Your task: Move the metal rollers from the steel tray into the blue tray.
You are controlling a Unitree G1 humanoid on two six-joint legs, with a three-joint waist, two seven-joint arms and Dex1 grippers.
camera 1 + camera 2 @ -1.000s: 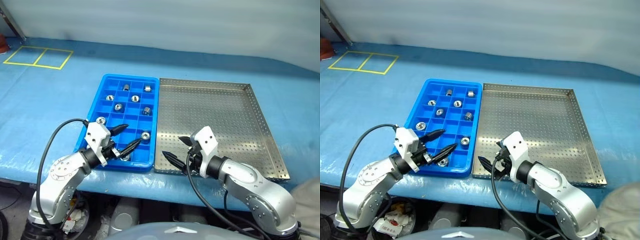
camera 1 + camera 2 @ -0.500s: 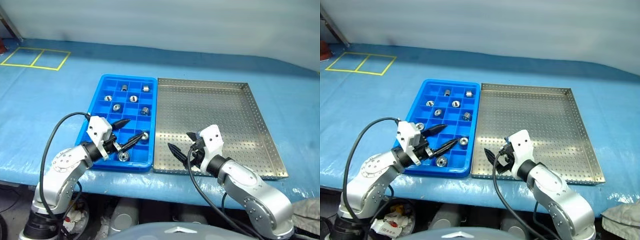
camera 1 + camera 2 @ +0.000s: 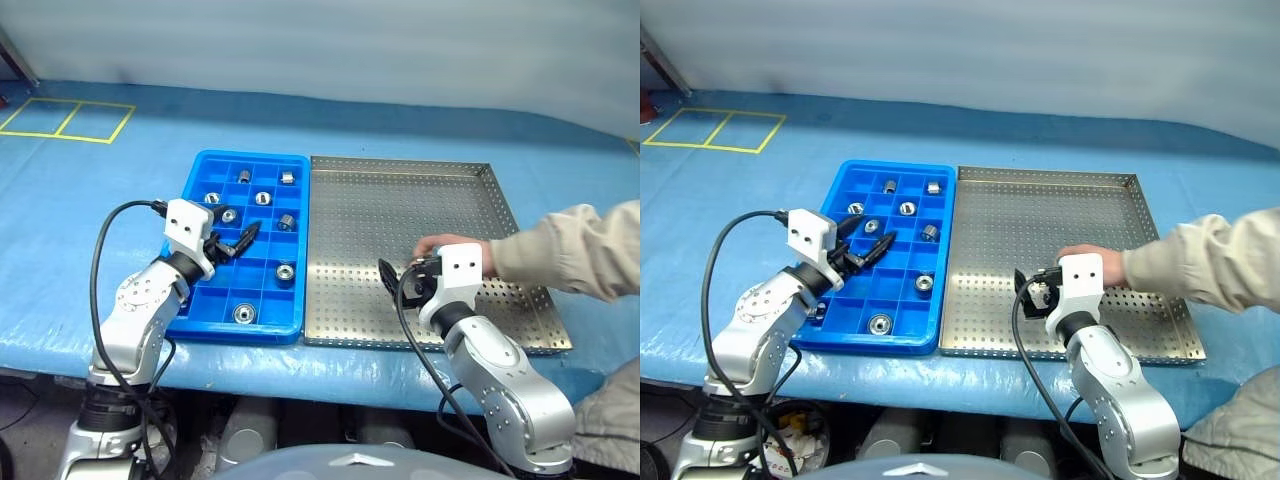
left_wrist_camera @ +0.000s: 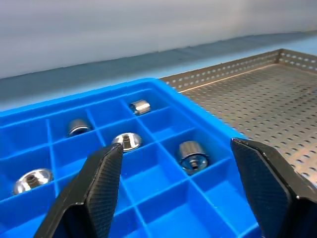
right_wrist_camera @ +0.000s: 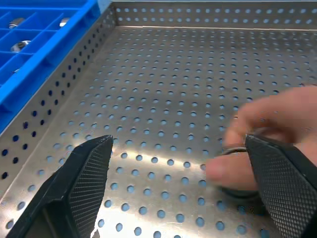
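Left eye view: blue tray [image 3: 200, 312] beside steel tray [image 3: 420, 215] on the bench [image 3: 80, 210], metal rollers [image 3: 285, 271] scattered through its compartments. Left claw [image 3: 232, 240] part open over the tray, empty, nearest roller at about 4 o'clock from it. Right claw [image 3: 398, 280] spread wide over the steel tray's near part, a person's hand [image 3: 452, 247] just beyond.

Left wrist view: rollers [image 4: 192, 154] seen between the fingers [image 4: 99, 183], none gripped.

Right wrist view: hand [image 5: 265, 134] at 3 o'clock, holding something small and blurred against the perforated floor.
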